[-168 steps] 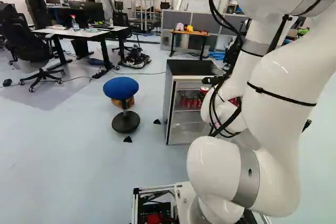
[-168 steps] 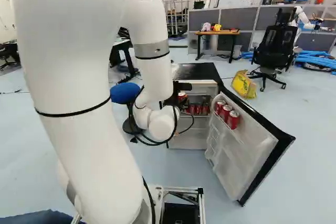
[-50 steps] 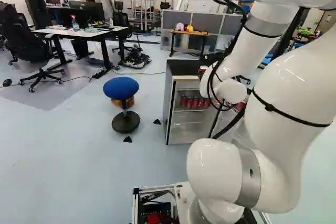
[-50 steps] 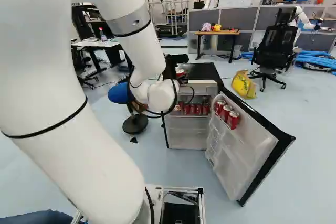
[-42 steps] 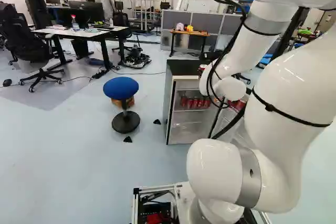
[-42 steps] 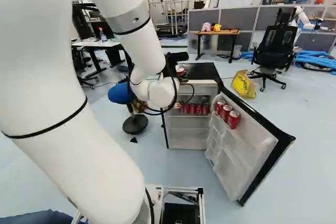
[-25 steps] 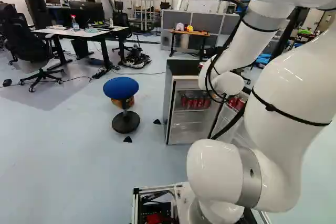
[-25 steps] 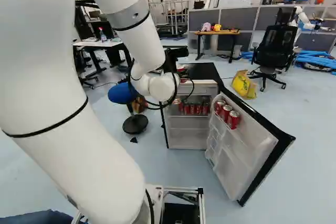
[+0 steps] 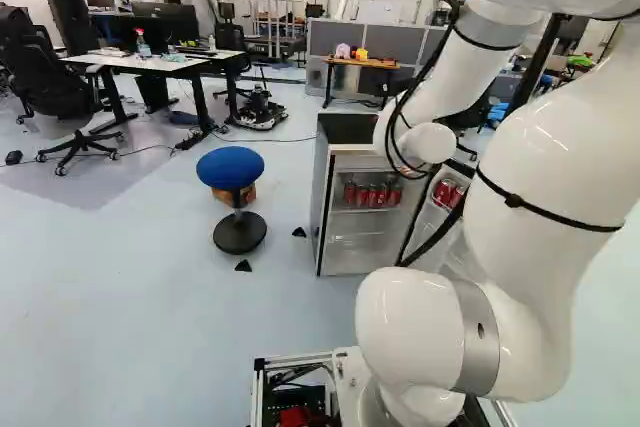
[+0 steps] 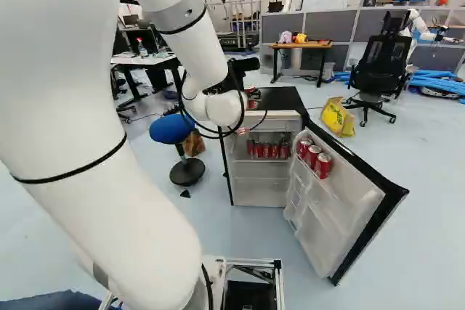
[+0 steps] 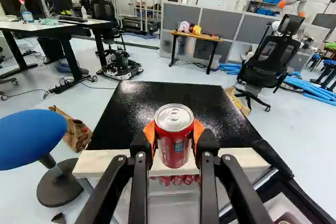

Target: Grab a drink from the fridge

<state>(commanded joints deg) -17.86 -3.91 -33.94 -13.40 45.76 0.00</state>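
My gripper (image 11: 174, 131) is clamped on a red can (image 11: 174, 142), an orange pad against each side and the lid up and uncovered. I'd call that a sensible hold: squeezed round the body, the can stays upright and the fingers keep off its lid. It is by the front edge of the fridge (image 11: 210, 103), around the height of the black top; from behind, my own wrist hides most of it, so I can't swear whether it is over that edge or just in front. The drink looks to be out of the compartment, so I judge the grab as good as done, with only a clean retreat to make.

More cans (image 9: 372, 195) stand in a row on the shelf below, and three others (image 10: 314, 157) sit in the rack of the door (image 10: 341, 205). That door hangs wide open and juts towards my base, so it is what I'd mind if I swing or drive that way. The blue stool (image 9: 230, 168) is near the fridge's other side, with a brown bag (image 11: 73, 129) behind it. Beyond the fridge are a yellow bag (image 10: 338, 116) and a black chair (image 10: 381, 67), both out of my way if I back straight off.
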